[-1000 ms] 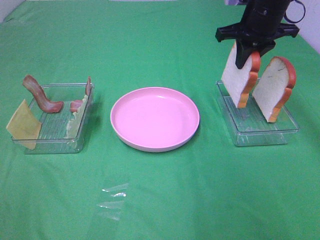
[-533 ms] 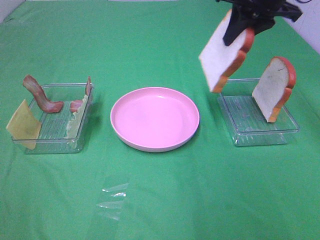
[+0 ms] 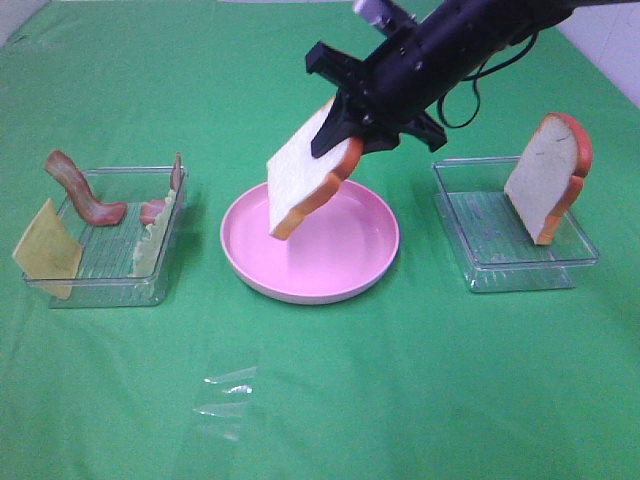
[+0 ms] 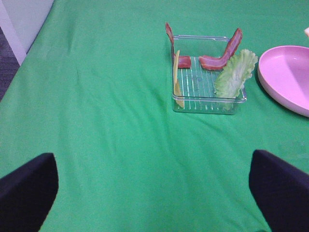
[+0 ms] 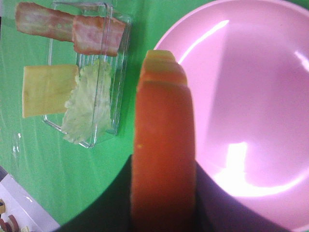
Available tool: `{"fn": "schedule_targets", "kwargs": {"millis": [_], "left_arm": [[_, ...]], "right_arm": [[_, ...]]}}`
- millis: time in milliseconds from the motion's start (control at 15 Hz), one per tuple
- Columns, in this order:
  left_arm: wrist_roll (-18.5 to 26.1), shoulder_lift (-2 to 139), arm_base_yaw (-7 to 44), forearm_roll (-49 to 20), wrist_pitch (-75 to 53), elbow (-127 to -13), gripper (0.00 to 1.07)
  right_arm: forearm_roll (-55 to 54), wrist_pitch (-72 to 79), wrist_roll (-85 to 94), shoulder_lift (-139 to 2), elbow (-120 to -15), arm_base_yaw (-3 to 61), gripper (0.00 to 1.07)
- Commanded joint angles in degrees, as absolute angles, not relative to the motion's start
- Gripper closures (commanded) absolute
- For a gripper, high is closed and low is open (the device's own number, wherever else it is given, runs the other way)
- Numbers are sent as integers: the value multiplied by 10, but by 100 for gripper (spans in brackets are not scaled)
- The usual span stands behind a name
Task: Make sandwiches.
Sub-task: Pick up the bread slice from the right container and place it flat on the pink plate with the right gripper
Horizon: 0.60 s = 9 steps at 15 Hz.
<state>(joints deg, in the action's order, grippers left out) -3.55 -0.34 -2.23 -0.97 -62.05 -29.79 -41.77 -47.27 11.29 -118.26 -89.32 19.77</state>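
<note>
The right hand (image 3: 345,138) pinches a bread slice (image 3: 300,185) by its top crust, with its fingers pressed against both faces. It holds the slice tilted in the air over the left part of the pink plate (image 3: 385,235) — whether the lowest corner touches the plate's rim cannot be told. The plate sits on the green-covered counter (image 3: 420,400).

To the right of the plate stands a clear tray (image 3: 480,272). A second bread slice (image 3: 548,185) is propped upright in it, against the side farthest from the plate.

To the left of the plate is another clear tray (image 3: 100,292). Bacon strips (image 3: 80,192) rest at its far end, one arching up over the rim. A lettuce leaf (image 3: 155,238) leans on the wall nearest the plate, and a cheese slice (image 3: 45,250) leans over the wall farthest from it.

In front of the plate lie a few scraps of clear film (image 3: 228,398).

The left hand (image 4: 154,186) is spread wide and holds nothing. It hovers over the cloth to the left of the plate — in front of the bacon tray.
</note>
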Motion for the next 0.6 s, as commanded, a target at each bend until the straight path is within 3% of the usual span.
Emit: {"fn": "schedule_targets", "kwargs": {"millis": [67, 267, 600], "left_arm": [[-35, -11, -21, -14, -615, -296, 4], [-35, -11, -21, -14, -615, -296, 4], [-35, -11, -21, -14, -615, -296, 4]], "right_arm": [[-449, -446, 122, -1210, -889, 209, 107], [-508, -418, 151, -1249, -889, 213, 107], [-484, -374, 161, -1261, -889, 212, 107]]}}
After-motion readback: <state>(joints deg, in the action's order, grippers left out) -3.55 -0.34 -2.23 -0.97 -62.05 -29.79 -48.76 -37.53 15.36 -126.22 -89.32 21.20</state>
